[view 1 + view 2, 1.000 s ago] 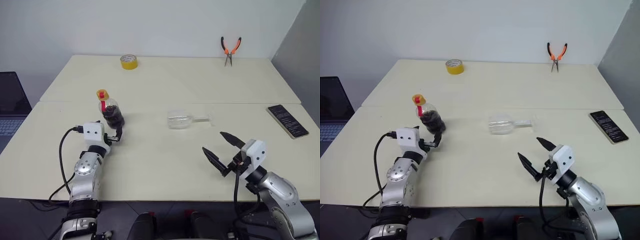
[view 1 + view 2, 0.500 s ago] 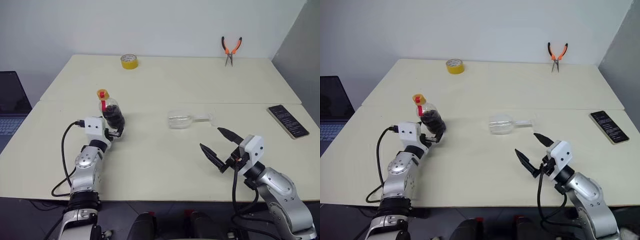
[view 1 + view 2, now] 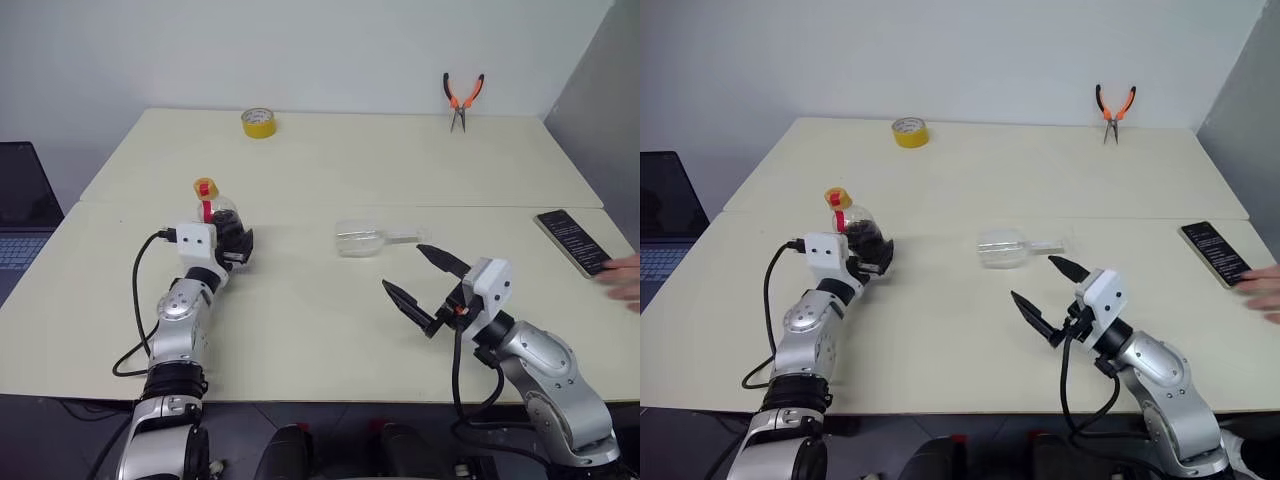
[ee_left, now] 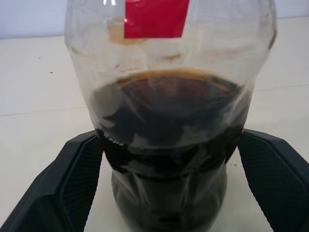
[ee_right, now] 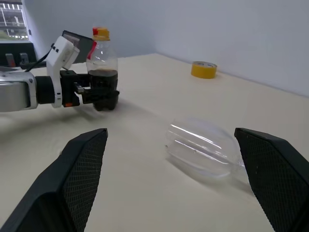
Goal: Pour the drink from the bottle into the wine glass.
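Observation:
The bottle (image 3: 224,222) stands upright at the table's left, with an orange-yellow cap, a red label and the dark drink (image 4: 169,116) filling its lower half. My left gripper (image 3: 233,244) is open, one finger on each side of the bottle's base; its fingers (image 4: 72,183) lie close against the body. The wine glass (image 3: 360,240) lies on its side mid-table, its stem pointing right. My right gripper (image 3: 402,267) hovers open just right of and nearer than the glass, with nothing between its fingers. The right wrist view looks at the glass bowl (image 5: 203,147).
A yellow tape roll (image 3: 257,123) and orange pliers (image 3: 461,100) lie at the far edge. A phone (image 3: 573,240) rests at the right, with a person's hand (image 3: 625,285) beside it. A laptop (image 3: 20,210) sits off the left side.
My left gripper slid forward so its fingers now flank the bottle. My right gripper moved left and up toward the glass. A person's hand appeared at the right edge.

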